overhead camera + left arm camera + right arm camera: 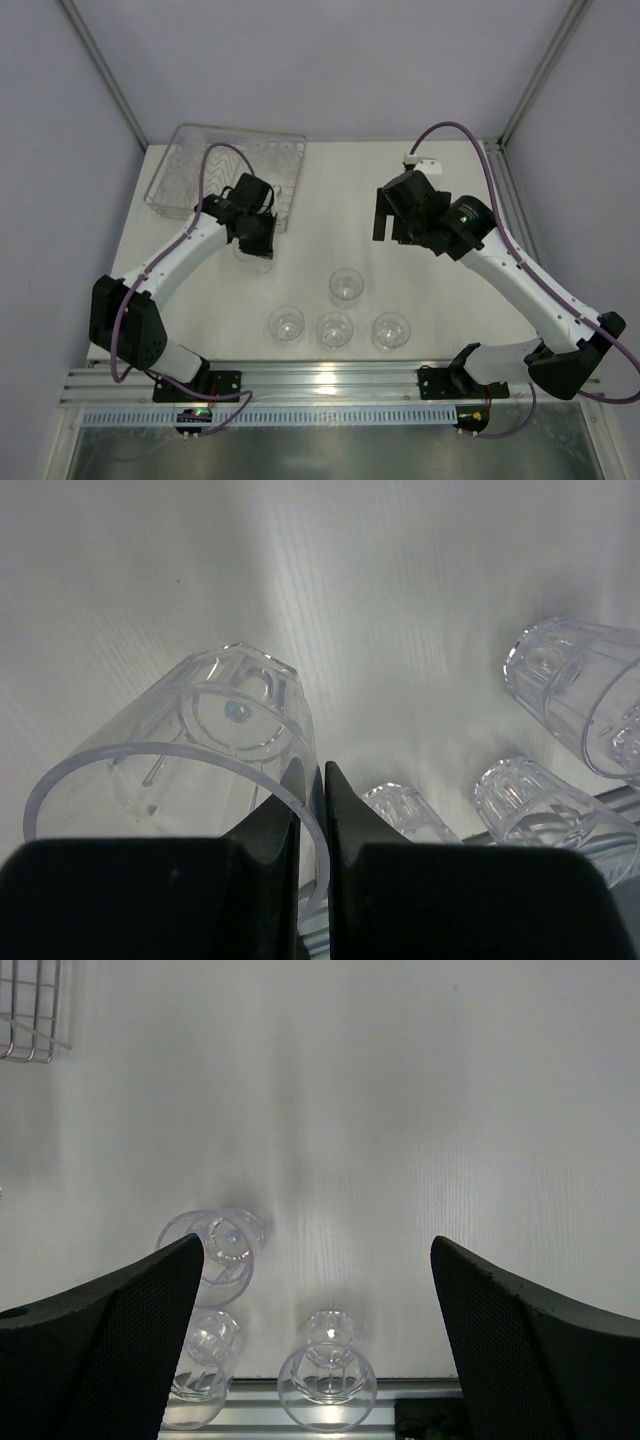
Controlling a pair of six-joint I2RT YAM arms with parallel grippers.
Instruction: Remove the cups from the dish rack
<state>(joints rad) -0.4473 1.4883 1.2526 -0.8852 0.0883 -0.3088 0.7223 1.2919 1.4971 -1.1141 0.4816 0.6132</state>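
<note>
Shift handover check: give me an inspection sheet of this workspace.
Surface: white table, faint grain.
Job's things: rack at the far left corner, contents unclear; four cups standing on the table; a fifth cup held by the left arm.
Clutter: nothing seen.
Grippers: left gripper shut on the fifth cup's wall; right gripper open, empty, above the table.
Cables: purple cable loops over the rack; another runs along the right arm.
Surroundings: grey walls; metal rail at the near edge.
</note>
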